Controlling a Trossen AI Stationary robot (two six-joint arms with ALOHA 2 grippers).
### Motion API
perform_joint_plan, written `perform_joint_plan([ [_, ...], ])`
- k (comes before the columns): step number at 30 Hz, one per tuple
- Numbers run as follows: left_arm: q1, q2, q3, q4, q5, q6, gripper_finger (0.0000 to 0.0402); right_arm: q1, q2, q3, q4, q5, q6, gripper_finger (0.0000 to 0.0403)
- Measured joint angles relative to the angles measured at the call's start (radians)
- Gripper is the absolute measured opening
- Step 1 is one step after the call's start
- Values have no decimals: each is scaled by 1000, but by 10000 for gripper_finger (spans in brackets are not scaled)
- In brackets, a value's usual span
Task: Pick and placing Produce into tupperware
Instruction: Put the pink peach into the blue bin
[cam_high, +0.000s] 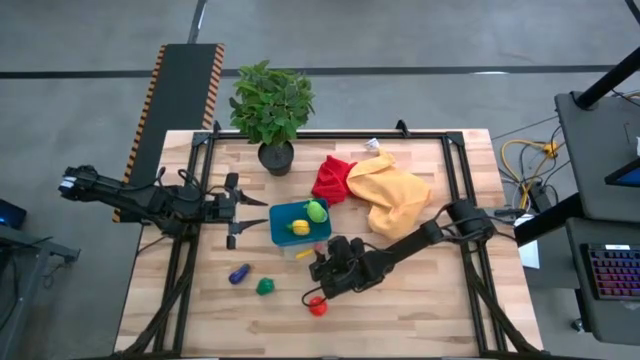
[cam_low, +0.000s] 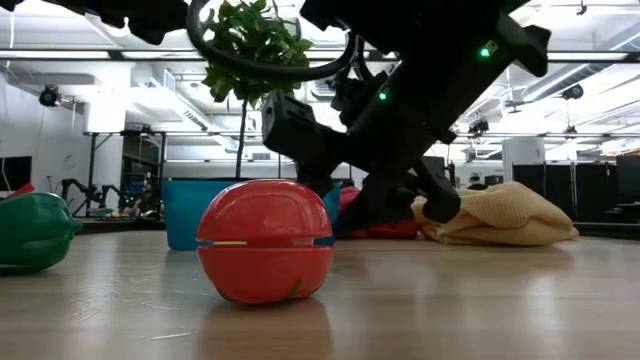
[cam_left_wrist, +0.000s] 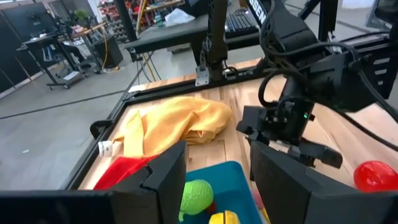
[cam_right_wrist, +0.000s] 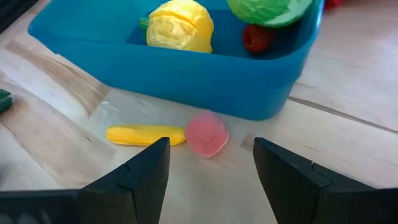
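Right gripper (cam_right_wrist: 211, 165), fingers apart and empty, poised over pink piece (cam_right_wrist: 207, 134) and yellow piece (cam_right_wrist: 145, 134) just beside tupperware (cam_right_wrist: 186, 74) at table centre; best centred on one piece before closing; left gripper (cam_high: 236, 208) apart, waiting beside tupperware

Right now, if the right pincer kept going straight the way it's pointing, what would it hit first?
Most likely the small pink piece lying on the table, nearly centred ahead of the open right pincer. Just beyond it stands the wall of the tupperware. The yellow piece lies off to one side; depth is hard to judge.
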Motion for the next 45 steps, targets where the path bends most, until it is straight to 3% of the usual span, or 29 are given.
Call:
perform_joint_plan([
  [20, 0, -10, 0, -12, 0, 0, 164, -36, 10, 6, 8, -33, -14, 223],
  [27, 0, -8, 0, -11, 0, 0, 164, -60, 8, 6, 11, -125, -39, 223],
  [39, 0, -7, 0, -11, 0, 1, 164, -78, 8, 7, 27, -133, -58, 223],
  [45, 0, -8, 0, -11, 0, 1, 164, -78, 8, 7, 24, -135, -61, 193],
])
